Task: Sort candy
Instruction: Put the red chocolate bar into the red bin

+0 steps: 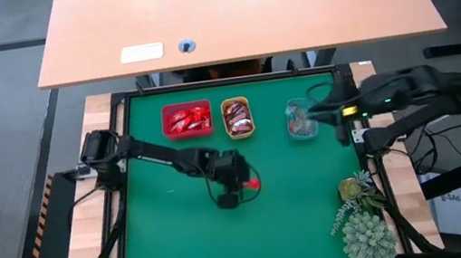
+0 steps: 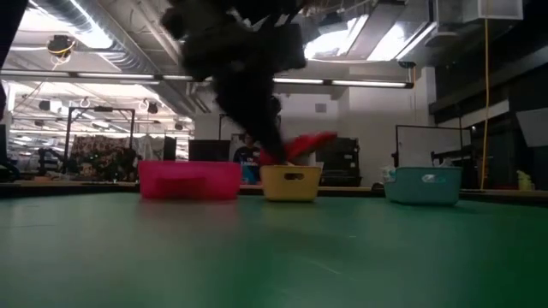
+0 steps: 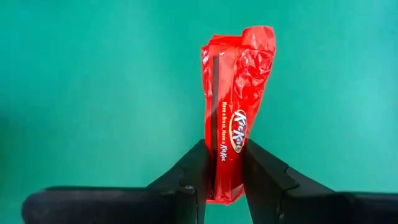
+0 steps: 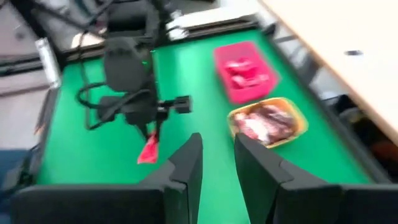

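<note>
Left gripper point(image 3: 225, 180), mid-table over the green mat point(image 1: 174, 238), pinches a red-wrapped candy bar point(image 3: 235, 112) by one end, its two dark fingers point(image 3: 189, 171) closed against the wrapper's sides while the rest of the bar juts out past the tips. Seen from table height, the bar hangs clear of the mat. The wrapper is glossy red and crinkled, with a dark stripe along one edge and white lettering, and it looks light and thin enough to twist in the grip.

The step in hand appears to be the carry: one sweet picked, not yet dropped. By colour, the next move would call for taking it to the red tray point(image 1: 187, 119) at the mat's far edge, which already holds red pieces, and letting go only once the bar is over the tray's inside, not its rim.

Beside the red tray stands an orange tray point(image 1: 237, 117) with dark brown-and-white pieces, and farther along a teal tray point(image 1: 303, 121) holding pale sweets.

Right gripper point(image 4: 217, 163) draws back from the teal tray, its fingers set narrowly apart with nothing visible between them.

A spiky green plant point(image 1: 365, 235) sits at the mat's near right corner, well apart from the work
</note>
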Controlling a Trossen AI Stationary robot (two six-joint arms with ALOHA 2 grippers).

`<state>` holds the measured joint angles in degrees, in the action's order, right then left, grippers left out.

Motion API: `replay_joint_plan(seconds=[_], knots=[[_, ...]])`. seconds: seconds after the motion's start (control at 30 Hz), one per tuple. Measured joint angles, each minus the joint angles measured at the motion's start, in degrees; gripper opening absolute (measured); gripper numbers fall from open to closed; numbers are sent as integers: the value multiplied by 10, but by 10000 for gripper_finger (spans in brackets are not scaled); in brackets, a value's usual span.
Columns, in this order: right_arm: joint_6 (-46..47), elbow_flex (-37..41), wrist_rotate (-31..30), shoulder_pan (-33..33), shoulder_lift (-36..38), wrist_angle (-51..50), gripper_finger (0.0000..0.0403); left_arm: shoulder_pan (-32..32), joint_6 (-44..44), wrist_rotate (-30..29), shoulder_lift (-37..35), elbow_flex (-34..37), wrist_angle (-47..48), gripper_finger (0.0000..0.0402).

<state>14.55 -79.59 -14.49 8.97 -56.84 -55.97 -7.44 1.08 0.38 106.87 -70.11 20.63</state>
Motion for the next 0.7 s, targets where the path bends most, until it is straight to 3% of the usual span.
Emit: replay_joint_plan(seconds=[0.23, 0.53, 0.7], knots=[[37, 130, -29, 0, 135, 33, 95, 71, -15, -46, 0, -124, 72, 77], [64, 391, 45, 0, 279, 246, 95, 171, -79, -142, -1, -307, 345, 77], [69, 471, 79, 0, 327, 307, 95, 247, -56, -167, -3, -325, 506, 77]])
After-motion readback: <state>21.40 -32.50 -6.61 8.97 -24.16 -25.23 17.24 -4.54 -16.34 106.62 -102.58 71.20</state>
